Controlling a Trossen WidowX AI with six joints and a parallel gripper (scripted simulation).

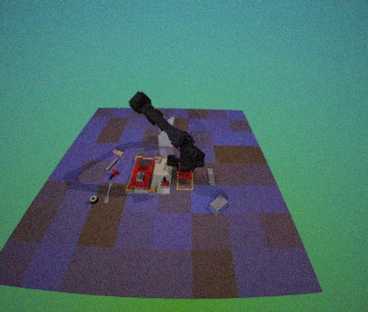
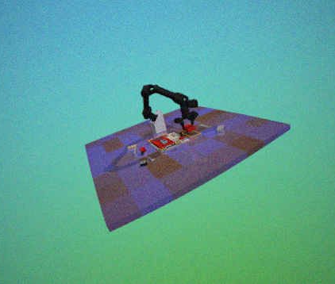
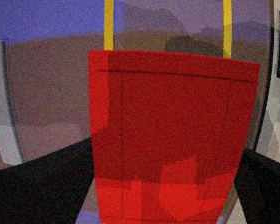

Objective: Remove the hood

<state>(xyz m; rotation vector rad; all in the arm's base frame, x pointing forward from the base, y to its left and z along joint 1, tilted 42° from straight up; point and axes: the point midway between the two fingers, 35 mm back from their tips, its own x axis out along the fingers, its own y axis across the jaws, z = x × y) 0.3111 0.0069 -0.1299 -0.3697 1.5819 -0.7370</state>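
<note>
On the worktop (image 1: 173, 231) (image 2: 201, 163), a black-and-white wheel (image 1: 93, 199) (image 2: 143, 163) lies near a thin pale rod (image 1: 107, 193), with a small red piece (image 1: 114, 173) (image 2: 142, 150), a narrow grey bar (image 1: 112, 164) and a tan block (image 1: 118, 152) grouped farther toward the back in the top view. On the opposite side, a flat, pale grey strip (image 1: 211, 177) (image 2: 204, 126) (image 3: 3, 102) lies near a light grey block (image 1: 219, 203) (image 2: 221, 128), the two standing apart. What the small red piece is cannot be told.
</note>
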